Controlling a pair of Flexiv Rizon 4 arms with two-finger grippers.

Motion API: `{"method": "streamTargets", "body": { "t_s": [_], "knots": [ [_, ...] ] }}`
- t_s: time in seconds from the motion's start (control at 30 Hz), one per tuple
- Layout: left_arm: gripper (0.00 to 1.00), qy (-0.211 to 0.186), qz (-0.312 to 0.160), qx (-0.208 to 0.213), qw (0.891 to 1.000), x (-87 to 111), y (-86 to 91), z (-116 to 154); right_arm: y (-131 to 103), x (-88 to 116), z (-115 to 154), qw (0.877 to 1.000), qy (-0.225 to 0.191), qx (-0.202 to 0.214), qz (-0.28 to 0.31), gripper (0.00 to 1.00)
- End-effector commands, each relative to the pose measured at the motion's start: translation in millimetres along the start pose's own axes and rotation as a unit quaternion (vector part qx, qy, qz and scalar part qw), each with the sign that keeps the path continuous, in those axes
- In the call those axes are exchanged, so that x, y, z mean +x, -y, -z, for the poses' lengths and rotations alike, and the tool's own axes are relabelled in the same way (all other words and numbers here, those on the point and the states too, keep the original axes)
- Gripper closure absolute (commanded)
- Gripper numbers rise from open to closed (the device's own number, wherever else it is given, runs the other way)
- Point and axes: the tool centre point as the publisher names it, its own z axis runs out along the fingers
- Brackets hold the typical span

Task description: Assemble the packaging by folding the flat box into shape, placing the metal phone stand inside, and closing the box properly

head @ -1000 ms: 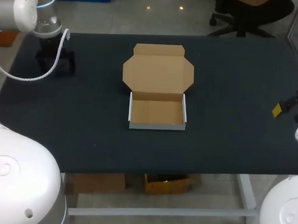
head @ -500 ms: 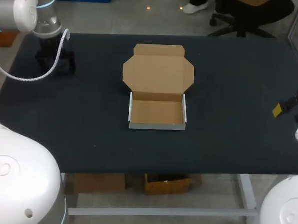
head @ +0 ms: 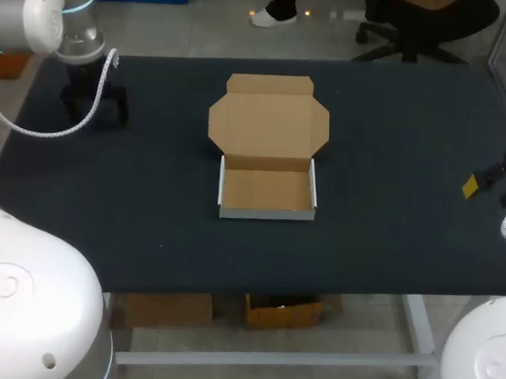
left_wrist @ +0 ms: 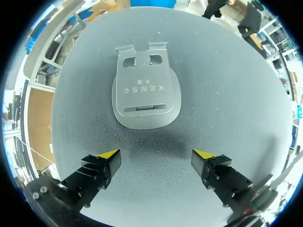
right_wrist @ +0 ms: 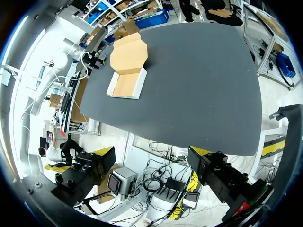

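Observation:
The cardboard box (head: 267, 188) stands folded in the middle of the table, tray walls up, brown inside and holding nothing. Its lid (head: 269, 118) lies flat toward the far side. The right wrist view shows the same box (right_wrist: 127, 71) far ahead of its gripper. A grey metal phone stand (left_wrist: 146, 92) lies flat on the dark table just ahead of my left gripper (left_wrist: 156, 158), which is open and apart from it. In the head view that left gripper (head: 94, 111) hangs over the far left of the table and hides the stand. My right gripper (right_wrist: 153, 151) is open, holds nothing and is over the table's right side.
The dark table (head: 390, 163) carries nothing else besides the box and the stand. My left arm's white cable (head: 35, 129) loops over the far left corner. Cardboard boxes (head: 285, 310) sit on the floor under the front edge.

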Motion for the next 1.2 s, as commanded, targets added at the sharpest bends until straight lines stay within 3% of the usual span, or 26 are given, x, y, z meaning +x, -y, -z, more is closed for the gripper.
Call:
{"method": "streamTargets", "body": {
  "t_s": [0.03, 0.47, 1.2],
  "knots": [
    [0.00, 0.002, 0.000, -0.002, 1.000, 0.4, 1.8, 0, 0, 1, 2, 1.000, -0.001, 0.002, 0.000, 0.00],
    [0.00, 0.006, -0.002, 0.003, 1.000, 11.8, 11.5, -3, 0, 1, 2, 1.000, -0.001, 0.002, 0.000, 0.00],
    [0.00, 0.010, 0.006, 0.016, 1.000, 2.9, 30.6, -4, 0, 1, 2, 1.000, -0.001, 0.002, 0.000, 0.00]
  ]
}}
